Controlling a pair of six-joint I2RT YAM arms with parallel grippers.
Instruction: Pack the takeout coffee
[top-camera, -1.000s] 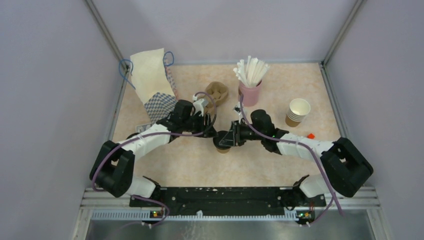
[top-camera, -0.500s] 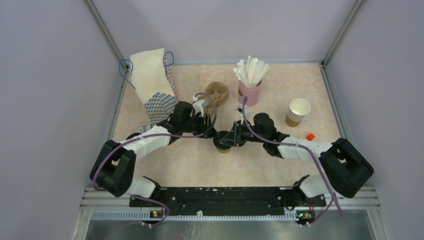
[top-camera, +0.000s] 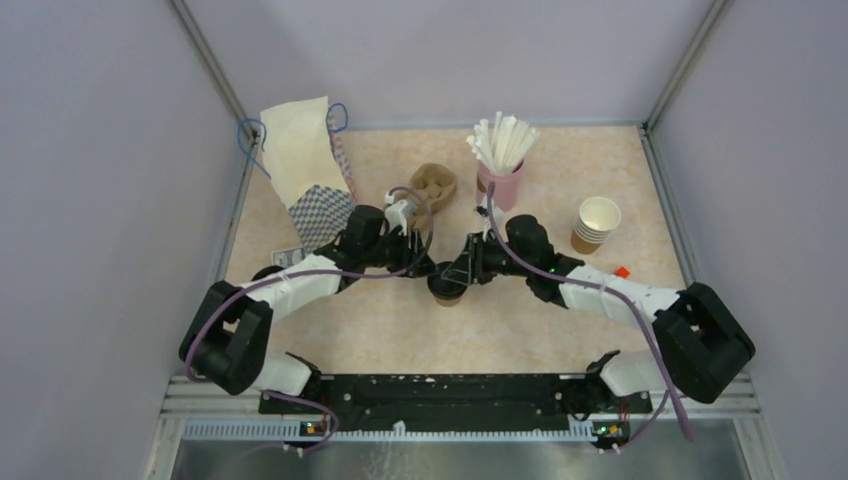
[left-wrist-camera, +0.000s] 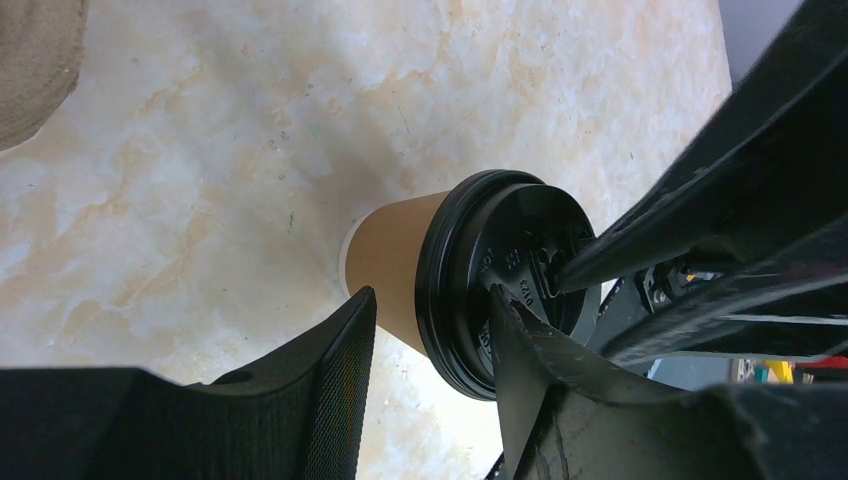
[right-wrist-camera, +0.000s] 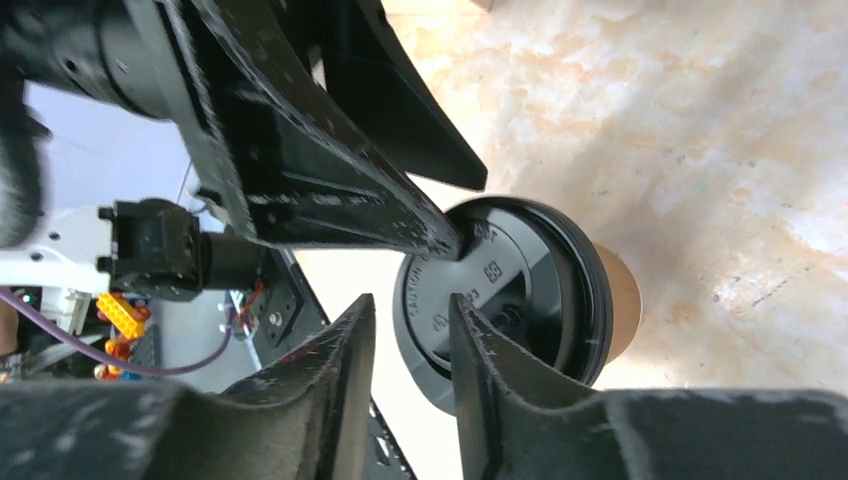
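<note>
Takeout coffee (left-wrist-camera: 390, 268) stands upright about mid-counter (top-camera: 400, 335), black lid (left-wrist-camera: 515, 255) on, between the two hands.

Arms: both bases sit at the near edge. The elbows bulge outward at the near corners. The forearms run forward and inward, converging on the cup in a shallow V.

Left hand (left-wrist-camera: 431, 292): fingers apart, straddling the lid's rim. One finger is beside the brown wall and the other lies on the lid top. Whether they actually pinch the cup, cannot tell.

Right hand (right-wrist-camera: 410, 300): comes in from the opposite side, fingers narrowly apart. One finger lies across the lid top. The other hangs off the rim with a sliver of light between, so nothing is clamped.

Beyond, to the right: small orange piece (top-camera: 621, 271), then stack of lidless cups (top-camera: 596, 222).

Farther back: brown pulp carrier (top-camera: 434, 182), pink cup of white straws (top-camera: 499, 185), and paper bag (top-camera: 305, 165) at the far left.
</note>
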